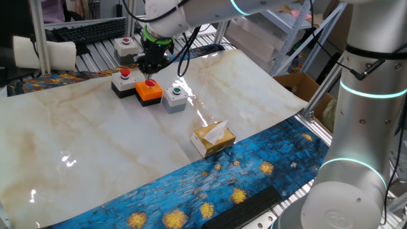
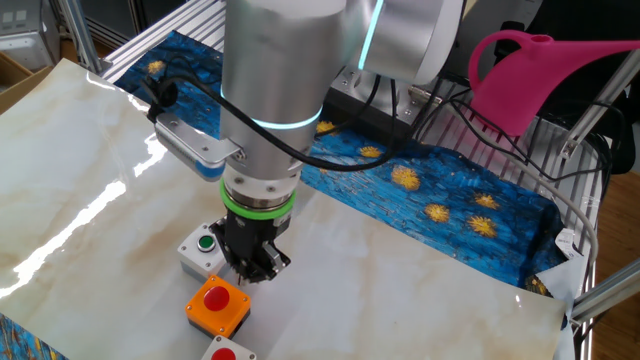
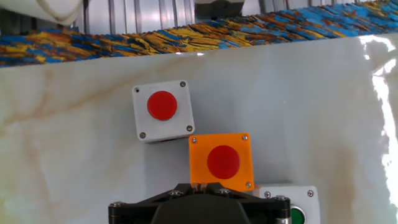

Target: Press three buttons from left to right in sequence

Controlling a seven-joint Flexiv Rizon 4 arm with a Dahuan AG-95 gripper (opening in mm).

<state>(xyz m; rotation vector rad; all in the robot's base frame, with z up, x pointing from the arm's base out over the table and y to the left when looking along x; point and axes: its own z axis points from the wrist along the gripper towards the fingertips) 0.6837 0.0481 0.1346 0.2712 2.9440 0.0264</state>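
- Blue cloth with yellow flowers (image 1: 210, 184): lies along the near edge of the table, partly under the marble-pattern sheet (image 1: 95, 140).
- Tissue box (image 1: 213, 138): tan, tissue sticking out of the top; stands on the marble sheet near its front edge, well apart from the buttons.
- Grey box with green button (image 1: 174, 97): right end of the row of three, touching the orange box at a corner.
- Orange box with red button (image 1: 149, 90): middle of the row, set slightly forward of the black box; the gripper is directly over it.
- Black box with white top and red button (image 1: 124, 80): left end of the row, just beside the orange box.
- Gripper (image 1: 151, 69): points straight down, tip just above or at the orange box's red button; contact cannot be confirmed. The fingers are together.
- Robot arm (image 2: 275, 90): silver, with a green ring above the gripper and a black cable looped beside it.
- Pale grey box with red button (image 1: 126, 47): stands apart, behind the row, off the marble sheet.
- Keyboard (image 1: 89, 30): black, at the far edge.
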